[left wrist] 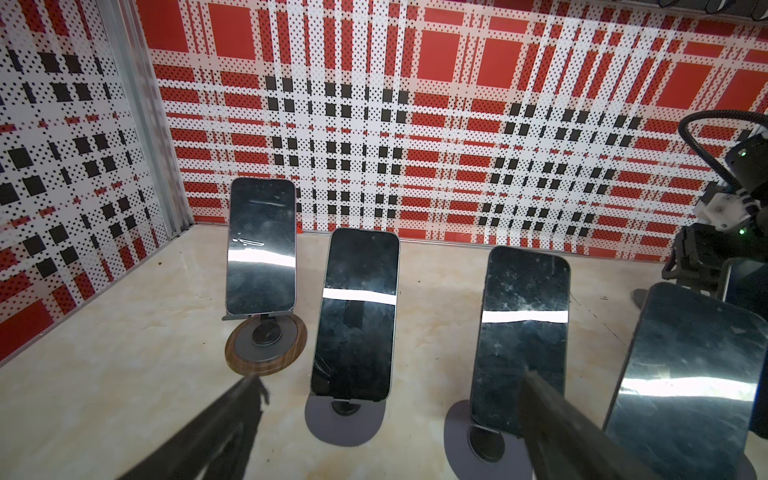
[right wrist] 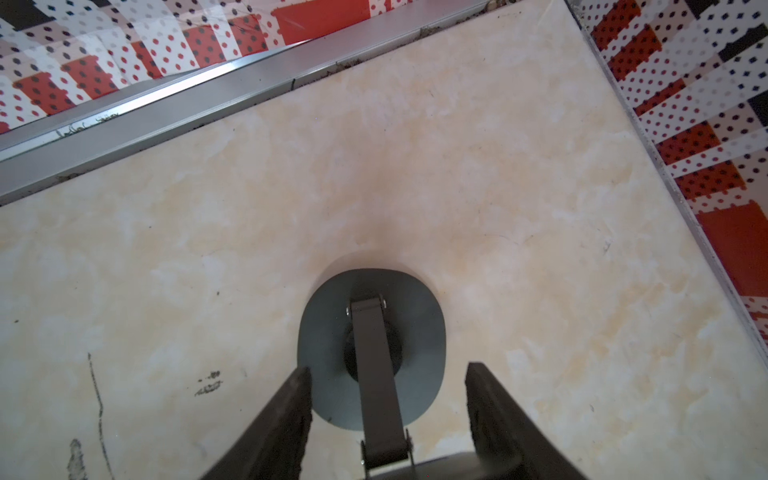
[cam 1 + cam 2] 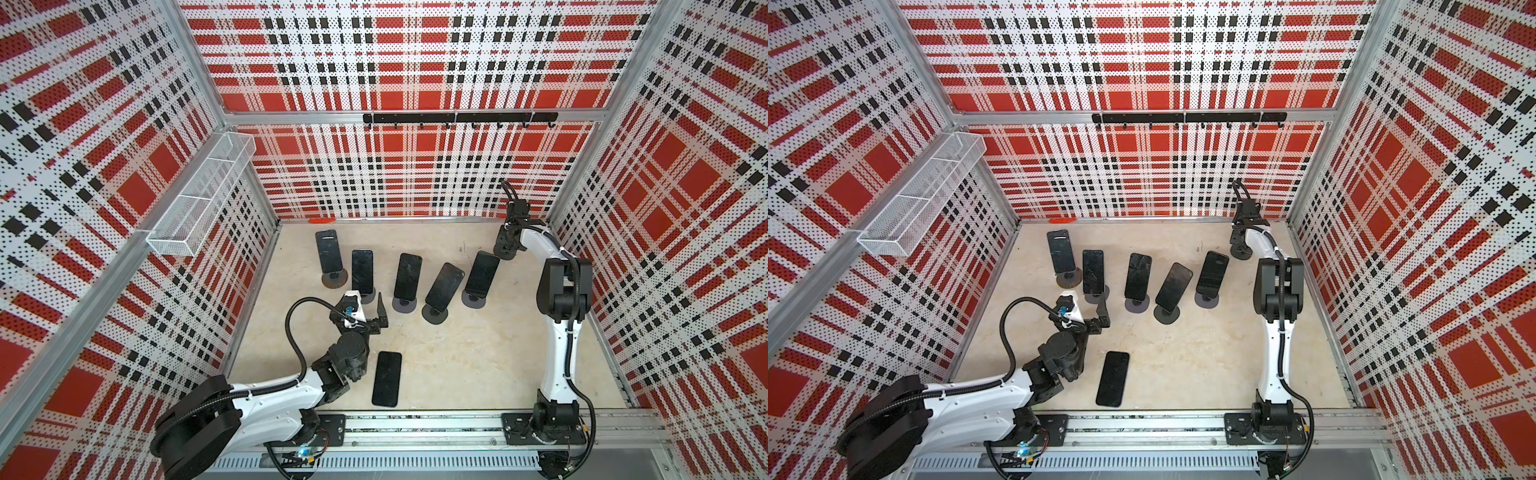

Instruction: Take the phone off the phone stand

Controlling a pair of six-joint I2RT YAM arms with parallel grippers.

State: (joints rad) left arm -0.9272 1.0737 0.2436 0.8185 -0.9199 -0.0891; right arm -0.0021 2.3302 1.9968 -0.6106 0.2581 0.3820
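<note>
Seemingly lining up a grab, the left gripper (image 1: 390,378) hovers wide open just before a phone (image 1: 353,311) leaning on its stand (image 1: 345,424), needing to advance and pinch its edges, while the right gripper (image 2: 388,368) is poised part open over an empty stand (image 2: 324,332).

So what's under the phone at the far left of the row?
A round stand with a wood-look rim holds that phone on a small ledge. What backs the phone is hidden behind it.
</note>
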